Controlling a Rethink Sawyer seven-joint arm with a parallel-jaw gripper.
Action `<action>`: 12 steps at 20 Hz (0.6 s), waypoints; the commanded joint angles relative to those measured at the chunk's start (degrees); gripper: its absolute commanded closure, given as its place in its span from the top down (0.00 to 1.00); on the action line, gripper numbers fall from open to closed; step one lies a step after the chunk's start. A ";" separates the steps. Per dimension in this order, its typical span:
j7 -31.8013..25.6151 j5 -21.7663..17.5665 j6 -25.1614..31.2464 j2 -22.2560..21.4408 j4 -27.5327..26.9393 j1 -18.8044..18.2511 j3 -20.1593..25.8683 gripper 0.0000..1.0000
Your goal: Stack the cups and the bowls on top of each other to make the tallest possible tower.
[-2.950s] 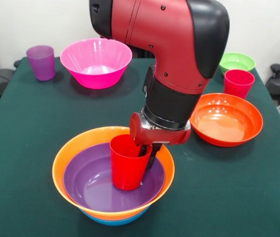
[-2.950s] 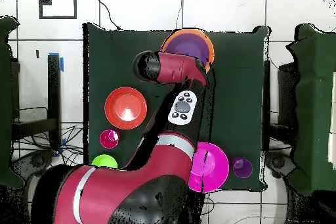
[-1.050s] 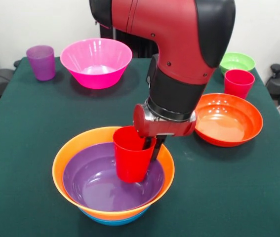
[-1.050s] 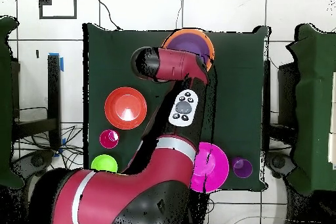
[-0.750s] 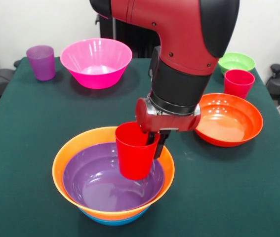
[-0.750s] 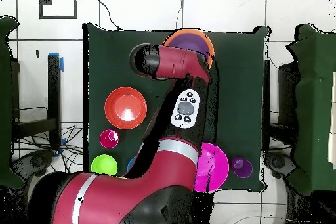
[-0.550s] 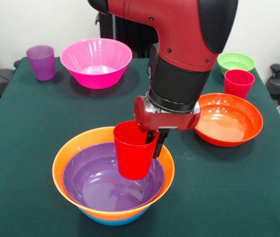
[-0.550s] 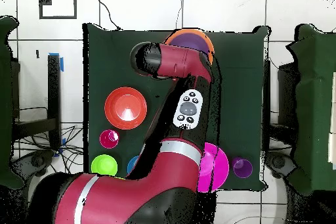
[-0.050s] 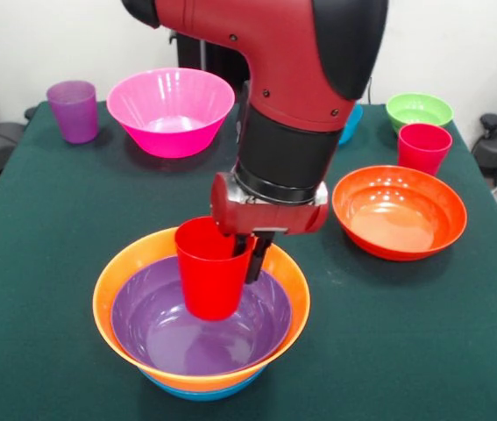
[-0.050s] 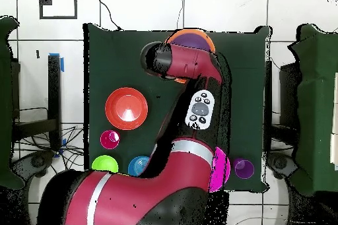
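Front view shows the gripper point(image 9: 246, 254) clamped on the rim of a red cup point(image 9: 209, 269), one dark finger point(image 9: 257, 260) down the cup's outside wall on its right; the other finger reaches inside the cup. The cup hangs upright, slightly tilted, over the purple bowl point(image 9: 169, 331), its base just above that bowl's floor and apart from it.

The purple bowl sits nested in an orange bowl point(image 9: 121, 265), and a sliver of a blue bowl point(image 9: 197, 392) shows under both. This pile is the tower point(image 9: 283, 329), and it stands on the green cloth of the table point(image 9: 46, 219).

Taking the tower as the landmark: a red-orange bowl point(image 9: 401, 215) lies to its right and a little farther back, apart from it. Behind that bowl stands a second red cup point(image 9: 423, 147), and behind that cup a green bowl point(image 9: 419, 110). A bit of a blue cup point(image 9: 351, 123) shows at the arm's point(image 9: 292, 79) right edge. Far behind the tower, to the left, is a pink bowl point(image 9: 171, 111), with a purple cup point(image 9: 73, 110) left of it near the table's corner.

Overhead, the arm covers most of the tower, so only part of the orange and purple rims shows. The arm carries a grey panel of small buttons point(image 10: 201, 110); their marks are too small to read. No other writing or brand can be read in either view.
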 commanded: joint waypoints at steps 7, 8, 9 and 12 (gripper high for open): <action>3.54 -3.51 0.60 5.44 -0.12 0.69 6.07 0.00; 3.96 -3.39 0.81 5.56 -0.39 0.99 5.84 0.00; 4.38 -3.28 1.02 5.69 -0.67 1.29 5.61 0.00; 5.10 -2.95 1.29 5.68 -0.69 1.84 5.26 0.00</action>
